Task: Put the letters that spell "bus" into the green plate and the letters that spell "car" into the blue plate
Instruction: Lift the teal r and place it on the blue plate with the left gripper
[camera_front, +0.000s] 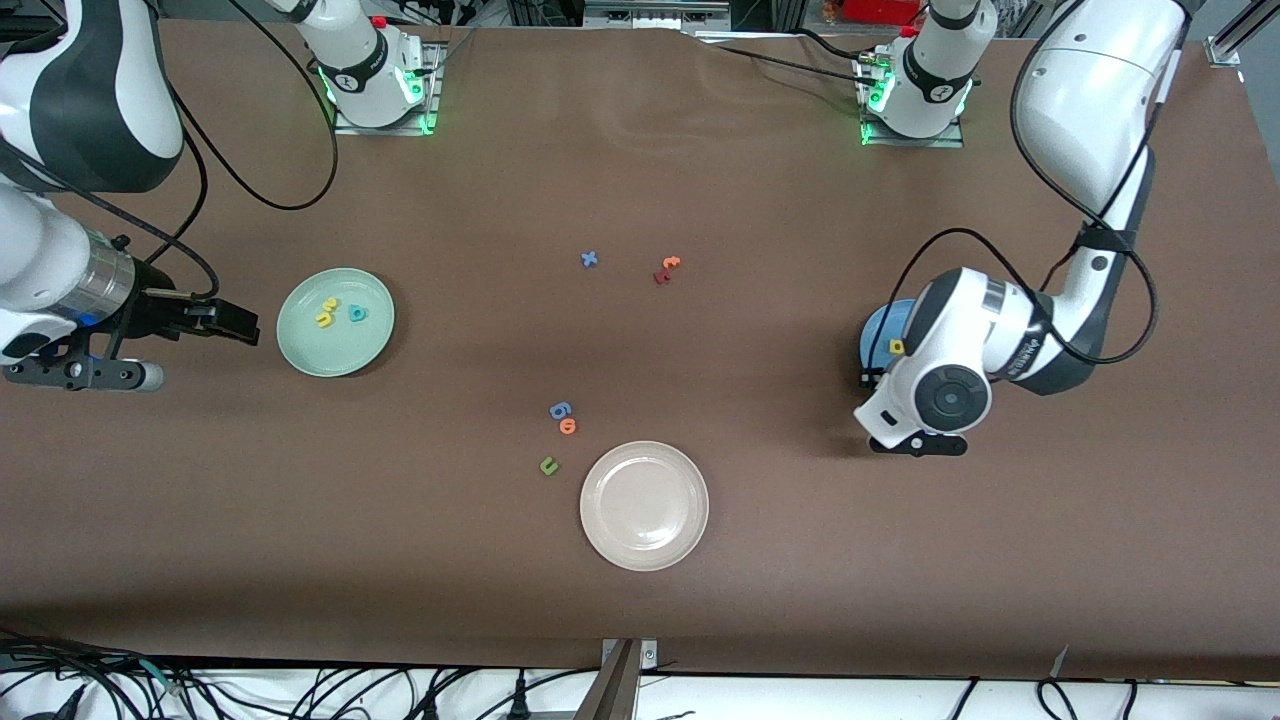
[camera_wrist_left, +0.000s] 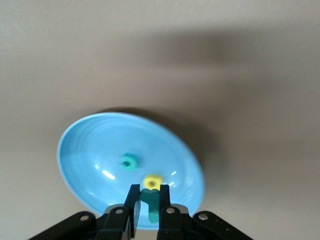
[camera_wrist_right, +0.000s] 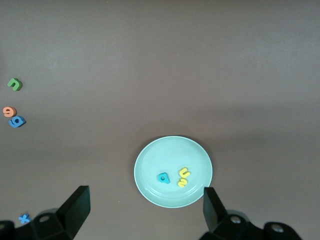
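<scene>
Left wrist view: the left gripper (camera_wrist_left: 148, 200) hangs low over the blue plate (camera_wrist_left: 85, 145), its jaws clamped on the thin teal "r" (camera_wrist_left: 149, 206), with the teal "c" (camera_wrist_left: 129, 162) and yellow "a" (camera_wrist_left: 152, 181) already lying in the plate. Front view shows the same plate mostly hidden under the left arm, toward that arm's end of the table. The green plate (camera_front: 300, 345), toward the right arm's end, carries the yellow "u" (camera_wrist_right: 184, 173), yellow "s" (camera_wrist_right: 181, 183) and teal "b" (camera_wrist_right: 163, 177). The right gripper (camera_wrist_right: 145, 210) waits high above the table beside the green plate, jaws wide apart and empty. The foam letters are judged very light, soft and compressible; a pinch across a thin stroke suffices, and a released letter may cling to a finger or bounce. Spare letters lie mid-table near the cream plate (camera_front: 690, 535).
</scene>
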